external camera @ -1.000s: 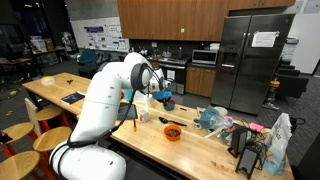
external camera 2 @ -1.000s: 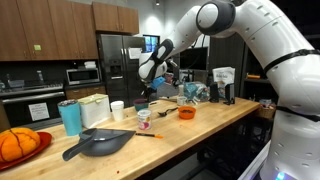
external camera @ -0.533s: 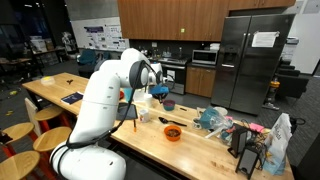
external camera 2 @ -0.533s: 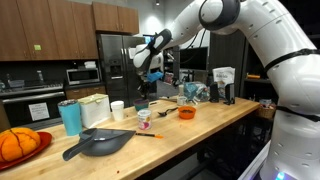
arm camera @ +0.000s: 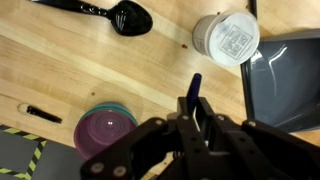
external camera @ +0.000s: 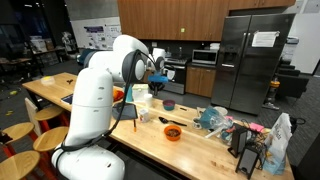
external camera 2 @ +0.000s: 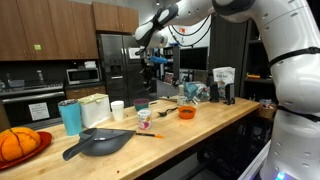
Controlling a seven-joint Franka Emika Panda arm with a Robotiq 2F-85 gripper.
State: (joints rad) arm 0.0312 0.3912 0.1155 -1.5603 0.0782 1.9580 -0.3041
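1. Now the gripper point(arm camera: 195, 108) is clamped on a slim dark-blue stick-like thing point(arm camera: 195, 84), its fingers drawn together on the shaft. Whether this is a pen or a utensil handle the wrist view does not show clearly.
2. A second ago the gripper sat low, close above the stack of purple and teal plastic bowls point(arm camera: 107, 131). Since then the arm has risen, and in both exterior views the gripper point(external camera: 161, 70) hangs high over that stack point(external camera: 168, 104), the grip unchanged.
3. By my reading, the lift is done. The slim dark-blue stick-like thing is off the pale wooden counter point(arm camera: 60, 65) and carried in the air, high above the bowl stack and a little to one side of it. In an exterior view it shows only as a dark tip below the fingers point(external camera 2: 154, 56).
4. Seen from the wrist, around the bowl stack:
   - a black plastic serving spoon point(arm camera: 118, 15) lies beyond it;
   - a white round tub with a printed lid point(arm camera: 226, 37) stands beyond it to the right;
   - a small black marker point(arm camera: 40, 113) lies near its left;
   - a dark grey dustpan point(arm camera: 290, 80) lies well apart on its right.
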